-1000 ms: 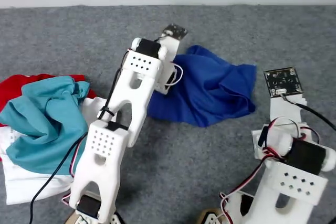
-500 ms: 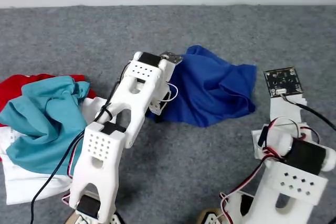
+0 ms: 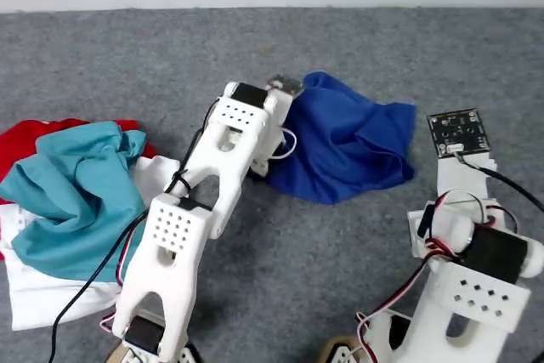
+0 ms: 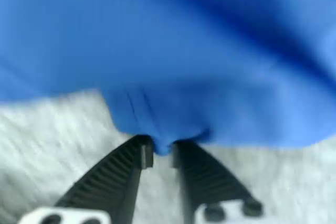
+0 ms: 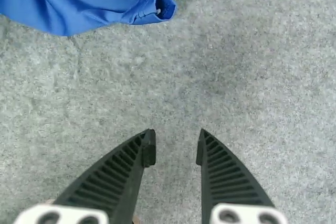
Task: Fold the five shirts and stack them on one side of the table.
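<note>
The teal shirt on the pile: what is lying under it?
A white shirt shows below the teal shirt, a red shirt behind. Anything else beneath is covered.

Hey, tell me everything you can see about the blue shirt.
The blue shirt is soft, plain royal-blue cloth, crumpled and unfolded, lying in a loose heap on the grey felt-like table near its middle, apart from the pile of other shirts. The left gripper pinches a fold at its edge. A stitched hem shows at one corner.
</note>
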You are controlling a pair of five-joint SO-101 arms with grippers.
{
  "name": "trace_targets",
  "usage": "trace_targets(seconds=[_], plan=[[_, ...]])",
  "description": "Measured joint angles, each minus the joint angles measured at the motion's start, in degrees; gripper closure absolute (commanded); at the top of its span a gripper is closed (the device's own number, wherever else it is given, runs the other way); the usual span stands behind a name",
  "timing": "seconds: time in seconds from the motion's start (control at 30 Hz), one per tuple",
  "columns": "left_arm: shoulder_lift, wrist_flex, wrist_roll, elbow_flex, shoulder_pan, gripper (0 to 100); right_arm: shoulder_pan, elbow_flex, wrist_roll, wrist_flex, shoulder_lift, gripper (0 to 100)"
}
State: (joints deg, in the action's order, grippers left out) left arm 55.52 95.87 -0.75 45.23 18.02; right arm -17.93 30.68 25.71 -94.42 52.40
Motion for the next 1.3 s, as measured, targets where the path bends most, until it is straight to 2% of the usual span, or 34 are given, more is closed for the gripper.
trace_targets(seconds=[0.17, 0.3, 0.5, 0.67, 0.83, 1.03, 1.3], plan=[[1.1, 2.6, 0.1, 9.5, -0.4, 99, 0.0, 0.0, 0.0, 0.0, 0.0, 85.4], [1.1, 3.3, 0.1, 11.8, -0.4, 99, 0.0, 0.0, 0.0, 1.1, 0.0, 85.4], [-2.0, 3.3, 0.1, 6.9, -0.4, 99, 0.4, 2.5, -1.8, 17.1, -1.6, 84.9], [-8.8, 3.3, 2.1, 0.0, -0.6, 99, 6.9, 3.8, -7.6, 31.6, -11.5, 79.9], [-14.2, 3.3, 6.2, -9.5, -0.6, 99, 14.9, -0.5, -8.4, 34.1, -25.3, 81.9], [-18.3, 3.3, 9.9, -16.9, -0.6, 99, 15.2, -3.8, -8.5, 34.5, -36.7, 81.9], [-18.5, 3.3, 13.7, -19.4, 0.2, 99, 15.1, -4.0, -7.7, 34.5, -38.1, 81.9]])
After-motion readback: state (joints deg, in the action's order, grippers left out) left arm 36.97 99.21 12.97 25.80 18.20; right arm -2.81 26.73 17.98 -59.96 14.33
